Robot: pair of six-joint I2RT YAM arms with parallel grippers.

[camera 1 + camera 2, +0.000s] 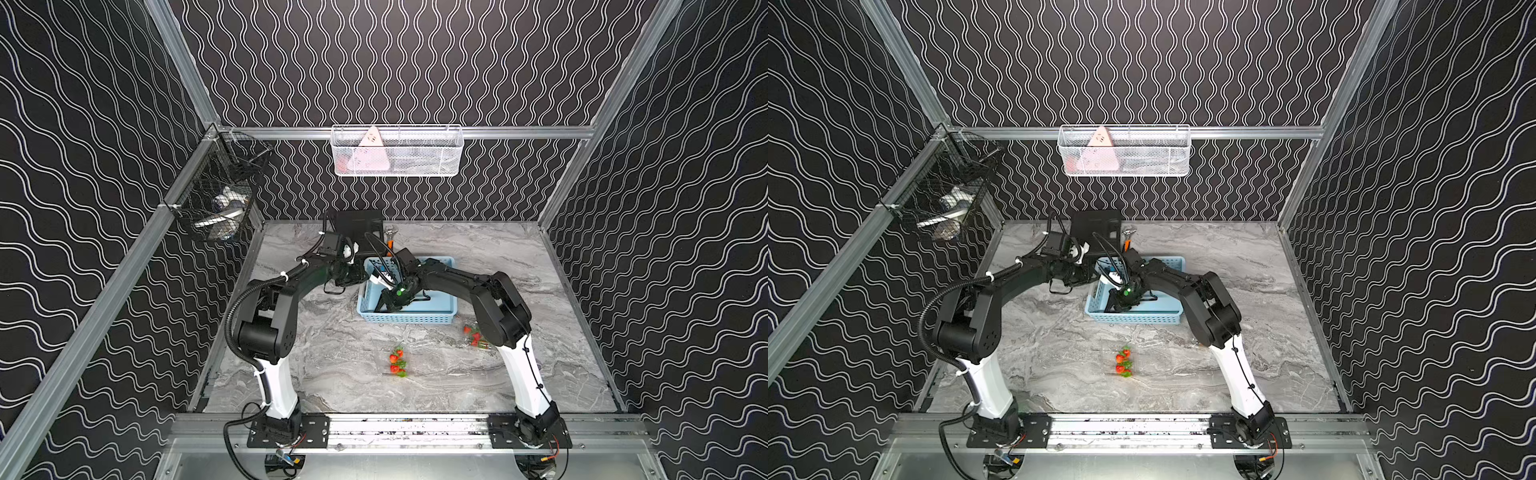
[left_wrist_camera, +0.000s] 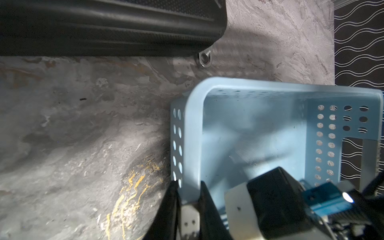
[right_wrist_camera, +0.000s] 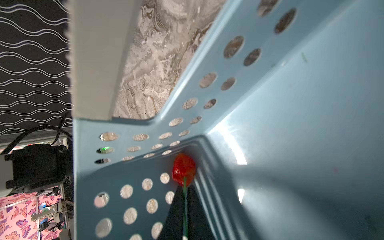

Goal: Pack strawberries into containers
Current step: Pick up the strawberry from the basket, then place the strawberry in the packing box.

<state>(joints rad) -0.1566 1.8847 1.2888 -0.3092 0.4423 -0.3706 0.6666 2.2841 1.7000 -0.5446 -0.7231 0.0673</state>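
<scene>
Stem of one strawberry [image 3: 184, 169] sits pinched between the closed fingers of the right gripper [image 3: 185, 189], berry just past the tips in a corner of the blue basket [image 3: 291, 124]. The left gripper [image 2: 188, 185] clamps the basket's rim. Other strawberries [image 1: 397, 362] lie toward the front edge of the counter [image 1: 457, 395].

Robot lab test cell
2 robot arms [image 1: 270, 299] bolted to an aluminium rail [image 1: 407, 428] share a marble-print tabletop [image 1: 478, 374], walled by aluminium-framed panels [image 1: 395, 62] in black wave pattern; well beyond the right claw [image 3: 185, 188] a white mesh basket [image 1: 436, 166] and a black wire basket [image 1: 199, 183] hang from the frame [image 1: 519, 132].
</scene>
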